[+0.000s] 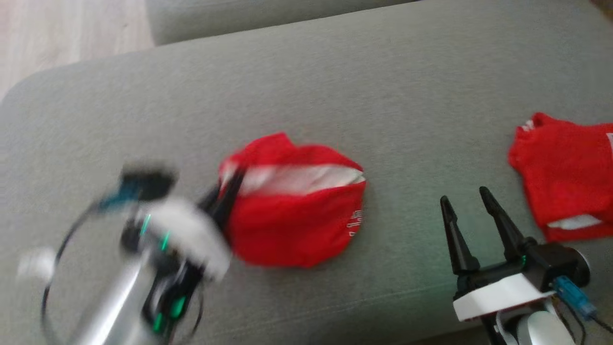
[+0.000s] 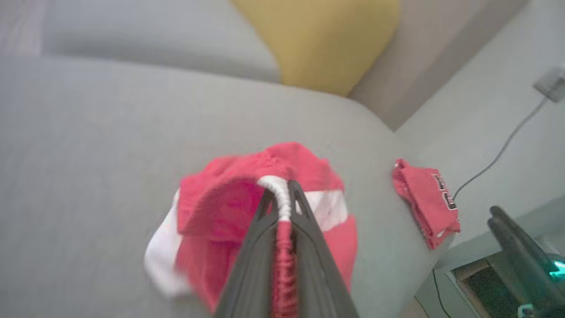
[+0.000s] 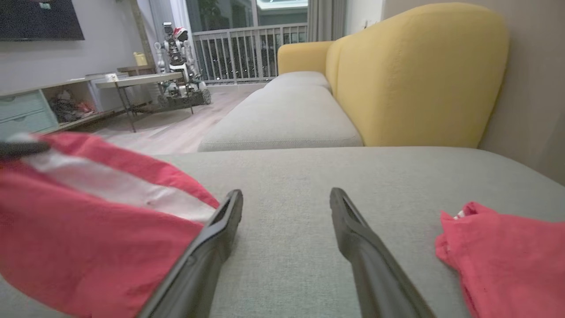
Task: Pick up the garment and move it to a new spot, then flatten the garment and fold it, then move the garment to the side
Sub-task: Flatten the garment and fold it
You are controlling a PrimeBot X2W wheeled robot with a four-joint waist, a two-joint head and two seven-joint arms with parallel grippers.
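Left fingers [image 2: 298,201] are pressed together, pinching the hem of the red garment [image 1: 292,225] at its left end. The garment hangs bunched from them, partly lifted off the grey sofa seat [image 1: 335,86]. Its long axis and white band run crosswise from the left fingertips toward the right fingers [image 3: 353,225], stopping short of them. Right fingers are spread wide over the seat. A second red garment [image 1: 570,177] lies to their right.

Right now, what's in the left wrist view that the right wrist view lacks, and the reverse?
Left wrist view: left gripper shut on the gathered edge of the garment; a wall cable. Right wrist view: toy robot, balcony railing, low shelf unit. Both: the garment, a second red garment, the grey seat, the yellow backrest, the open right gripper.
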